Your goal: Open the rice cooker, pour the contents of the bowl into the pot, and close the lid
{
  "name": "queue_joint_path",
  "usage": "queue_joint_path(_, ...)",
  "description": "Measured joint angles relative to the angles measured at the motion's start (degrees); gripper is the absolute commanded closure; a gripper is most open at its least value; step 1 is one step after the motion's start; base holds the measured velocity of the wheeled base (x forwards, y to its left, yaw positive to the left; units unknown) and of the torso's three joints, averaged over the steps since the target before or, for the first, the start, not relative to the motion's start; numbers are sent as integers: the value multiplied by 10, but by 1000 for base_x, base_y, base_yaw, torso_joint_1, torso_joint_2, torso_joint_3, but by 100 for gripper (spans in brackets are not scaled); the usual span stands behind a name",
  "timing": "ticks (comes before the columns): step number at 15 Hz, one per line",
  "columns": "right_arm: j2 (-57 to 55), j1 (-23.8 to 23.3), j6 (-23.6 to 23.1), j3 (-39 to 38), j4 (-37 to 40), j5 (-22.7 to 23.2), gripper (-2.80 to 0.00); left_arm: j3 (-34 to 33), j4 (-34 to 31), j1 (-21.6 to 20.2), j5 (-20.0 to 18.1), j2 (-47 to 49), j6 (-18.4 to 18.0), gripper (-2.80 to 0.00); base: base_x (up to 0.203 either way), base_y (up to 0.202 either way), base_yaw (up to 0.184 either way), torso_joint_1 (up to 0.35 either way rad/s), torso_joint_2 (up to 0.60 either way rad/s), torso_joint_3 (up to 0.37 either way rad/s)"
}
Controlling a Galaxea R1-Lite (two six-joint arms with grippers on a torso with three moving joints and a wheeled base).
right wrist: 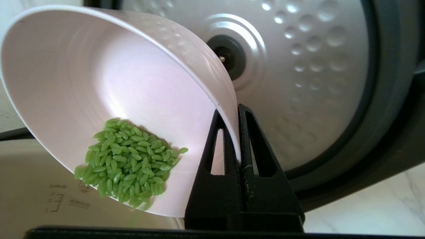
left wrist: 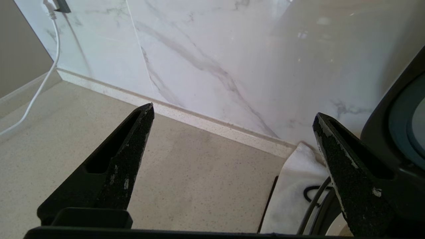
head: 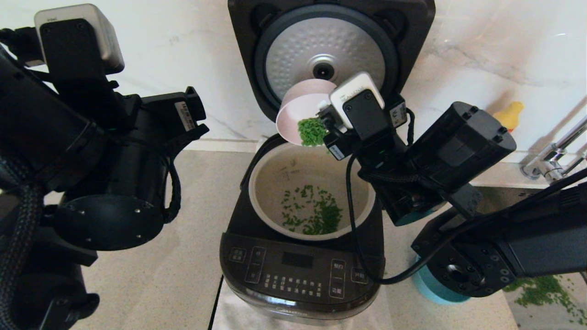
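The black rice cooker [head: 300,270] stands open, its lid [head: 325,55] upright with the dimpled silver disc [right wrist: 298,66] facing me. My right gripper [right wrist: 236,111] is shut on the rim of the pale-pink bowl [head: 300,107] [right wrist: 99,79], holding it steeply tilted above the cream pot [head: 275,176]. A heap of green grains [right wrist: 127,159] [head: 312,131] lies at the bowl's low edge. More green grains [head: 316,213] are scattered on the pot's bottom. My left gripper [left wrist: 232,114] hangs open over the counter left of the cooker, holding nothing.
A white cloth [left wrist: 298,186] lies under the cooker by the marble wall. A teal object [head: 433,288] sits right of the cooker under my right arm. Spilled green grains [head: 545,291] lie at the right, near a tap [head: 557,153] and a yellow object [head: 509,114].
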State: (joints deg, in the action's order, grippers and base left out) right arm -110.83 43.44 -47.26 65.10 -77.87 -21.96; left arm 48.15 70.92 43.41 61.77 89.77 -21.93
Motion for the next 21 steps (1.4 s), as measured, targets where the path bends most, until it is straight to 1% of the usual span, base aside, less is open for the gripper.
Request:
queue_joint_path(2, -1, -7, -9, -5, -9, 14, 0, 0, 0, 0, 0, 2, 0, -280, 0, 0, 0, 0, 0, 0)
queue_joint_path(4, -1, -12, -25, -11, -14, 39, 0, 0, 0, 0, 0, 4, 1, -280, 0, 0, 0, 0, 0, 0)
queue_joint_path(6, 3, -13, -33, -13, -26, 48, 0, 2, 1, 0, 0, 4, 1, -280, 0, 0, 0, 0, 0, 0)
queue_joint_path(8, 11, -9, -55, -13, -33, 69, 0, 2, 1, 0, 0, 5, 1, -280, 0, 0, 0, 0, 0, 0)
queue_joint_path(9, 14, -9, -59, -15, -34, 76, 0, 3, 1, 0, 0, 6, 1, -280, 0, 0, 0, 0, 0, 0)
queue_joint_path(12, 14, -12, -60, -24, -39, 81, 0, 4, 1, 0, 0, 7, 1, -280, 0, 0, 0, 0, 0, 0)
queue_joint_path(15, 14, -12, -73, -12, -41, 109, 0, 6, 1, 0, -1, 10, 1, -280, 0, 0, 0, 0, 0, 0)
queue_joint_path(21, -17, -17, -74, 38, -57, 114, 0, 6, 14, 0, -1, 21, 0, -280, 0, 0, 0, 0, 0, 0)
